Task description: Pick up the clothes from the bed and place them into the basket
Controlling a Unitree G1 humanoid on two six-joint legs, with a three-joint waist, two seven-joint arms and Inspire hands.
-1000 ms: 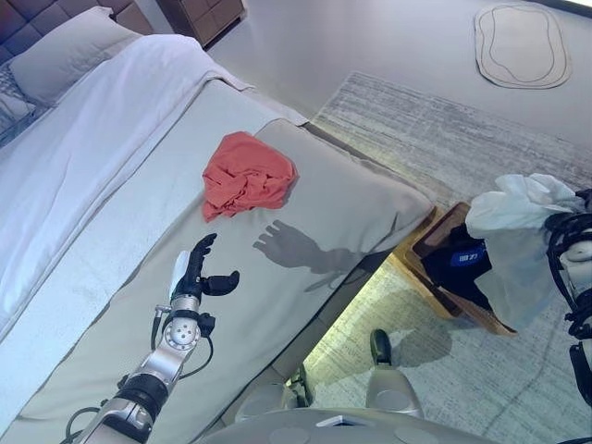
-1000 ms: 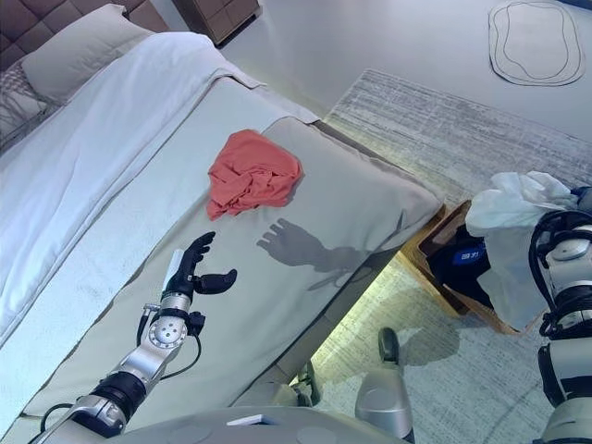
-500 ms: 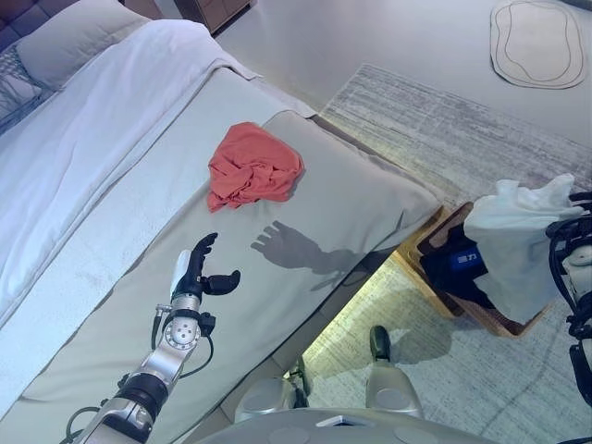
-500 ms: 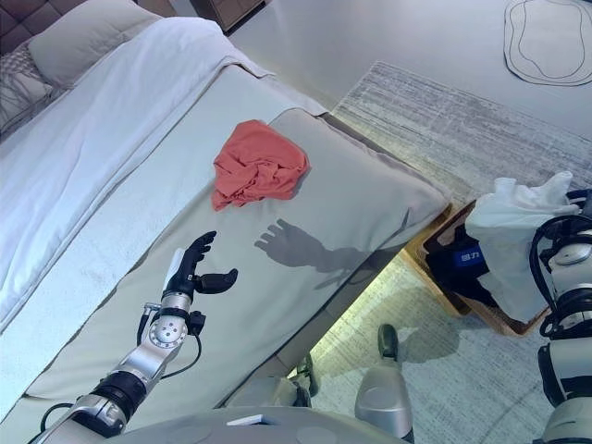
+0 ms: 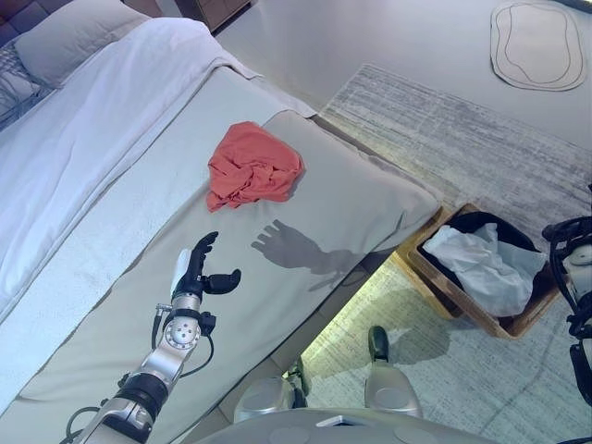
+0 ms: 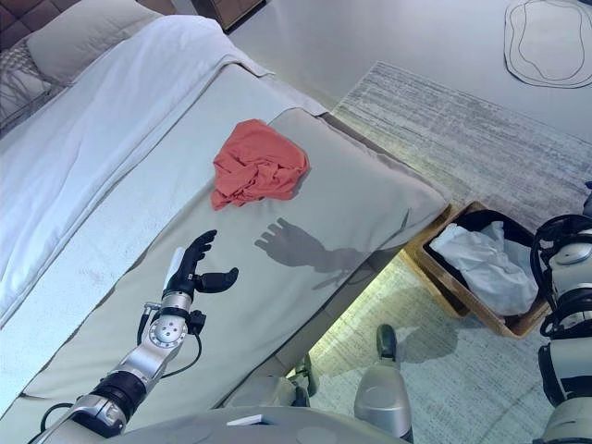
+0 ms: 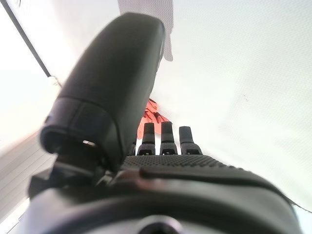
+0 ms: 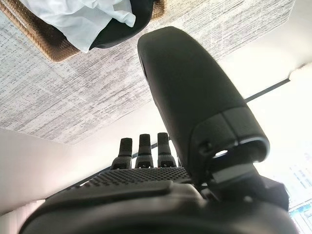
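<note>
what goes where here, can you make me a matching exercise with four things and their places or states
Things:
1. red garment
2. white garment
3. left hand
4. pillow

Places or states:
A. lying in the basket on the rug
B. open, above the bare bed cover
C. crumpled on the bed, apart from both hands
D. at the head of the bed

Pairs: 1-C, 2-A, 3-B, 4-D
</note>
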